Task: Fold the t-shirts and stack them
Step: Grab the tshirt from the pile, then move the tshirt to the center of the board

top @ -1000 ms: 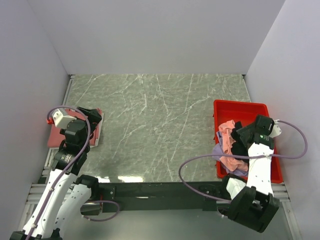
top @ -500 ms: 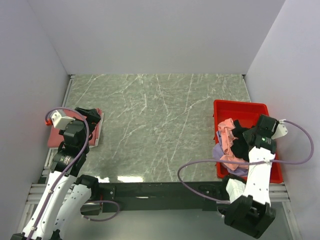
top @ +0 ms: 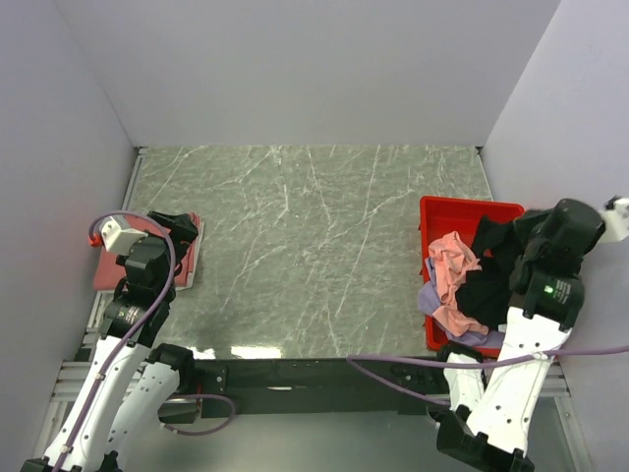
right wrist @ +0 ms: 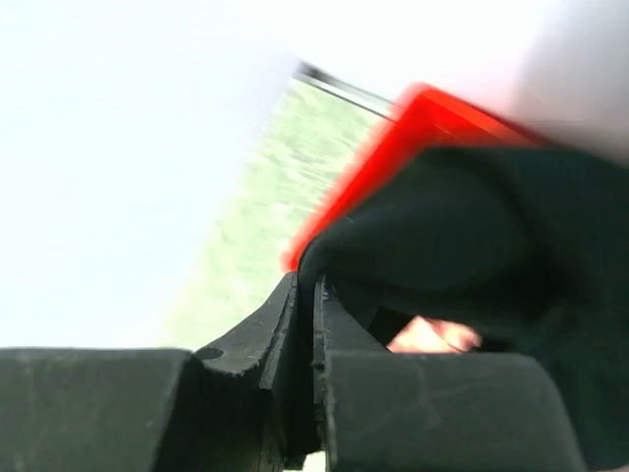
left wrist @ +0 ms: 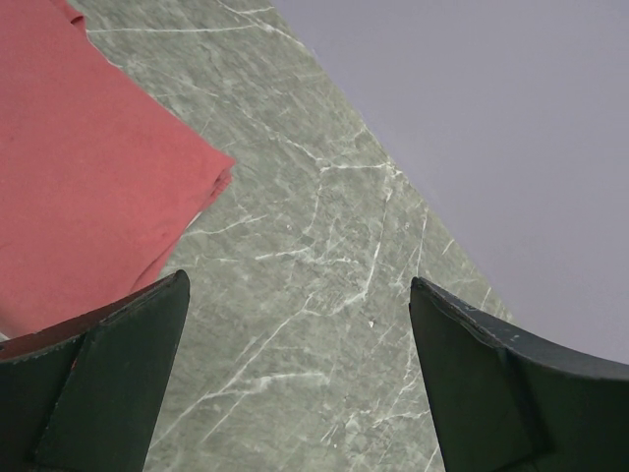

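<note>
Right wrist view first, nearest my fingers: my right gripper [right wrist: 313,295] has its jaws pressed almost together on a fold of the black shirt [right wrist: 472,246], which bulges out just past the tips. A scrap of the pink shirt [right wrist: 432,336] shows under that fold, and the red rim of the bin [right wrist: 393,133] runs behind it, all blurred. From above, this gripper is over the right side of the bin at the table's right edge. The black cloth runs from it down across the heap, with the pink shirt bunched on the left of the pile and the lavender shirt [top: 429,297] spilling over the bin's left wall toward the near corner. On my other side, my left gripper [left wrist: 298,295] has its jaws spread wide with nothing between them. It hovers over the right edge of the red shirt [left wrist: 88,197], which lies folded flat at the left edge of the table [top: 314,226]. Beyond both grippers the grey marbled top stretches to the far wall.
</note>
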You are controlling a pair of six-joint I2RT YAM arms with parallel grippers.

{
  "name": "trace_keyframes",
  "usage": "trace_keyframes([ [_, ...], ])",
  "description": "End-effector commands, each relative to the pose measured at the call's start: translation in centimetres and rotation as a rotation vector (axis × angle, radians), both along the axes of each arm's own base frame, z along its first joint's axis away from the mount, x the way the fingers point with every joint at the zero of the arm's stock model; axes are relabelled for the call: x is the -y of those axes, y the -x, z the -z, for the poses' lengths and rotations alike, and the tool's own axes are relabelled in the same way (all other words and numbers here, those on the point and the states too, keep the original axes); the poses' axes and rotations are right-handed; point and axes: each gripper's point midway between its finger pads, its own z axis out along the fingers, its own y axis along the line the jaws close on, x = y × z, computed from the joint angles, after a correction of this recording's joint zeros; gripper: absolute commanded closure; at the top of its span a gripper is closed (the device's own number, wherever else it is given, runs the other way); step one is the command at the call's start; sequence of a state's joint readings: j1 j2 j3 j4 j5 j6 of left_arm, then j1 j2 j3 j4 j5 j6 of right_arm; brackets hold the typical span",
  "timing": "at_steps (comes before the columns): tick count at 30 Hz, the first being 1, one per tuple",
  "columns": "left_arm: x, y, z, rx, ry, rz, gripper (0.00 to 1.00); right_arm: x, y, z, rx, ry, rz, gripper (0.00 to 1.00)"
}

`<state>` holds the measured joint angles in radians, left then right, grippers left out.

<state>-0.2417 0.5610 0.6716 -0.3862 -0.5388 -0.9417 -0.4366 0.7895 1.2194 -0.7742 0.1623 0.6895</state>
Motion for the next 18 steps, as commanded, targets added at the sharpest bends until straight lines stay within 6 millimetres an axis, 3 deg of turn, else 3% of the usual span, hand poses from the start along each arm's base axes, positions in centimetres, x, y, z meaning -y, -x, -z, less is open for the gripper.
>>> trace_keyframes([
  [1, 0.4, -0.3, -1.1, 0.026, 0.017, 0.014, 0.01, -1.6, -1.7, -7.6, 0.168, 0.065, -0.126, 1.00],
  [2, 0.3, -0.3, -1.1, 0.023, 0.016, 0.011, 0.01, -1.9, -2.2, -8.7, 0.188, 0.066, -0.153, 1.00],
  [3, 0.3, -0.3, -0.9, 0.016, 0.015, 0.008, 0.00, -2.6, -2.8, -11.2, 0.231, 0.077, -0.205, 1.00],
  [5, 0.2, -0.3, -0.9, 0.012, 0.018, 0.000, 0.01, -3.2, -4.2, -13.1, 0.260, 0.076, -0.262, 1.00],
  [6, 0.2, -0.3, -0.8, 0.007, 0.019, -0.001, 0.00, -4.1, -4.1, -16.0, 0.320, 0.101, -0.307, 1.00],
  [8, 0.3, -0.4, -0.8, 0.007, 0.021, 0.004, 0.01, -5.6, -5.1, -19.2, 0.371, 0.130, -0.382, 1.00],
  [10, 0.4, -0.5, -0.8, 0.007, 0.024, 0.005, 0.00, -6.8, -5.8, -20.8, 0.383, 0.161, -0.431, 1.00],
  [11, 0.4, -0.5, -0.8, 0.007, 0.027, 0.005, 0.01, -8.6, -7.5, -20.9, 0.369, 0.155, -0.493, 1.00],
  [12, 0.5, -0.6, -0.7, 0.003, 0.030, 0.007, 0.00, -9.9, -7.0, -23.1, 0.399, 0.209, -0.530, 1.00],
  [13, 0.5, -0.6, -0.8, 0.004, 0.034, 0.006, 0.01, -10.7, -7.5, -23.7, 0.402, 0.227, -0.547, 1.00],
  [14, 0.6, -0.6, -0.8, 0.001, 0.038, 0.008, 0.00, -13.0, -9.5, -23.2, 0.383, 0.214, -0.632, 1.00],
  [15, 0.8, -0.6, -1.2, 0.004, 0.051, 0.016, 0.01, -13.9, -9.3, -25.0, 0.420, 0.240, -0.666, 1.00],
  [16, 0.9, -0.6, -1.2, 0.000, 0.054, 0.021, 0.00, -15.8, -9.7, -25.4, 0.435, 0.237, -0.733, 1.00],
  [17, 1.0, -0.6, -1.3, -0.001, 0.058, 0.027, 0.01, -17.1, -11.5, -24.9, 0.421, 0.219, -0.774, 1.00],
  [18, 1.1, -0.6, -1.6, 0.001, 0.068, 0.031, 0.01, -19.3, -11.0, -26.7, 0.482, 0.232, -0.840, 1.00],
])
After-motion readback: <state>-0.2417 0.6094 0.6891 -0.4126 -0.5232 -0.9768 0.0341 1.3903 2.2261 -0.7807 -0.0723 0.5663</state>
